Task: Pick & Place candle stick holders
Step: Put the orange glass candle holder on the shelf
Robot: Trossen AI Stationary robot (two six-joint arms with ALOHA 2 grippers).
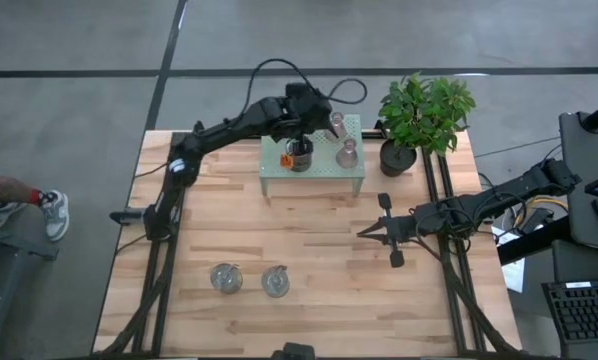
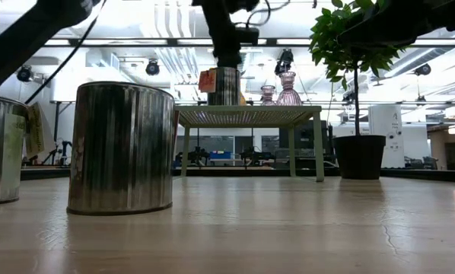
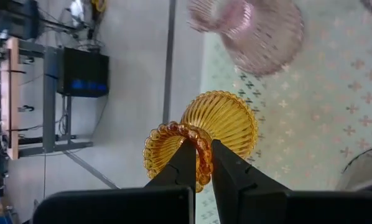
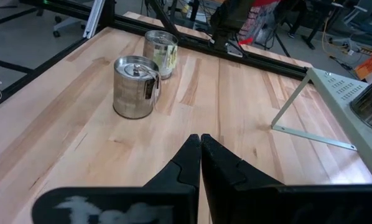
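Note:
An amber ribbed holder [image 3: 220,124] with a beaded rim is at the edge of the pale green mesh shelf [image 1: 324,172], and my left gripper [image 3: 203,146] is shut on it from above. On the shelf are two pale pink holders [image 1: 336,122] [image 1: 347,153] and a silvery jar with an orange tag [image 1: 298,157]; the jar also shows in the low view [image 2: 226,85]. Two more silvery jars [image 1: 225,277] [image 1: 275,281] stand on the table near its front edge. My right gripper [image 1: 394,240] is shut and empty above the table's right half. My left gripper holds the amber holder by its beaded top rim [image 3: 204,155], pinched between the two fingers, apparently one finger inside the mouth and one outside. The fingers slant down from above. The holder is upright below them; whether its base rests on the shelf, I cannot tell.
A potted green plant [image 1: 424,115] stands at the shelf's right. The shelf stands on thin legs [image 2: 319,144] at the table's far side. The two jars on the table also show in the right wrist view [image 4: 135,86]. Bare wood lies between shelf and jars.

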